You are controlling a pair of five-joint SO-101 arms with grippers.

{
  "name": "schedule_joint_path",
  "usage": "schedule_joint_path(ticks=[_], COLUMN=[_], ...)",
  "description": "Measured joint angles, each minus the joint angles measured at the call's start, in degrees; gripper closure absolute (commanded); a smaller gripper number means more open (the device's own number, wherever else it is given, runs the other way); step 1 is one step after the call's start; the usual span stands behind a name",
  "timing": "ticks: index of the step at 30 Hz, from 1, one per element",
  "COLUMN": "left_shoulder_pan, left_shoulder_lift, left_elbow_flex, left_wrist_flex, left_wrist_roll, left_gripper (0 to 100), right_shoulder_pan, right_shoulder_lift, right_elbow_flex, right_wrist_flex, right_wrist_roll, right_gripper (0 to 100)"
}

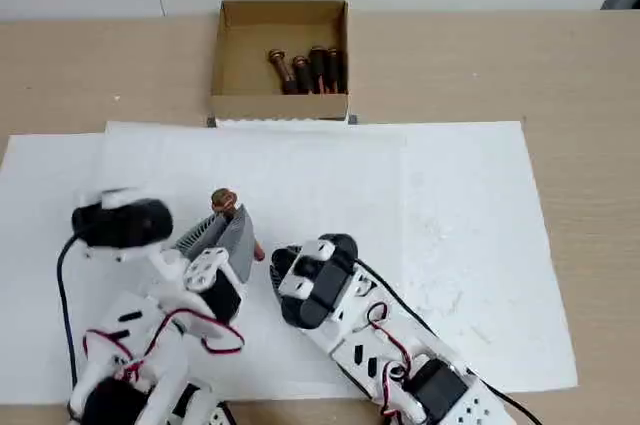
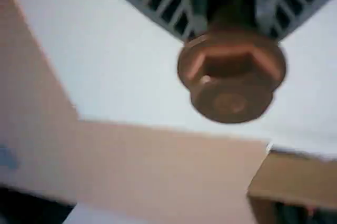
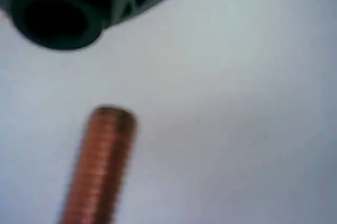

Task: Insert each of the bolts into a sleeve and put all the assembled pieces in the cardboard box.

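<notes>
High view shows the left gripper (image 1: 222, 227) in the lower left part of the frame, closed firmly on a copper bolt (image 1: 224, 203). The hexagonal head of the bolt sticks out above the fingers, toward the cardboard box (image 1: 240, 55) at the upper centre. Its threaded end (image 1: 258, 253) comes out on the other side, lower and to the right. So the long axis of the bolt runs from upper left to lower right. The thread points at the right gripper (image 1: 285, 267), which is just beside it at the lower centre. Left wrist view confirms the grip: grey fingers (image 2: 192, 2) press on both sides of the shank behind the head.

Right wrist view shows the right gripper closed around a black sleeve (image 3: 55, 21), whose open bore faces the camera. The threaded end is near the bore but apart from it. In my judgement it is off the line of the bore, so the tip is not yet entered. The coming move needs the tip brought in front of the bore and the two axes made parallel.

Several assembled pieces (image 1: 308, 70) lie in the right side of the box. White paper (image 1: 450, 245) covers the table (image 1: 580, 65).
</notes>
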Motion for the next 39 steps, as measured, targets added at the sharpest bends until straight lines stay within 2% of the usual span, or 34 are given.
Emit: schedule_joint_path(ticks=[6,15,25,29,39], left_shoulder_pan=[0.1,5.4,5.4,5.3,5.2], left_shoulder_lift=[-1.2,-1.3,-1.2,-1.2,-1.2], left_elbow_flex=[0.7,1.6,7.2,8.8,9.0], left_wrist_flex=[-0.9,-1.0,-4.5,-6.7,-5.6], left_wrist_roll=[0.0,0.0,0.0,-0.2,0.0], left_gripper=[100,100,100,100,100], right_shoulder_pan=[-0.2,-0.4,-0.4,-0.4,-0.4], right_shoulder_lift=[0.0,0.0,0.0,0.1,0.1], right_elbow_flex=[0.0,0.0,-0.1,-0.1,-1.2], right_wrist_flex=[0.0,0.0,0.0,0.0,0.0], right_wrist_roll=[0.4,0.4,0.5,2.9,3.8], right_gripper=[99.5,99.5,99.5,99.5,99.5])
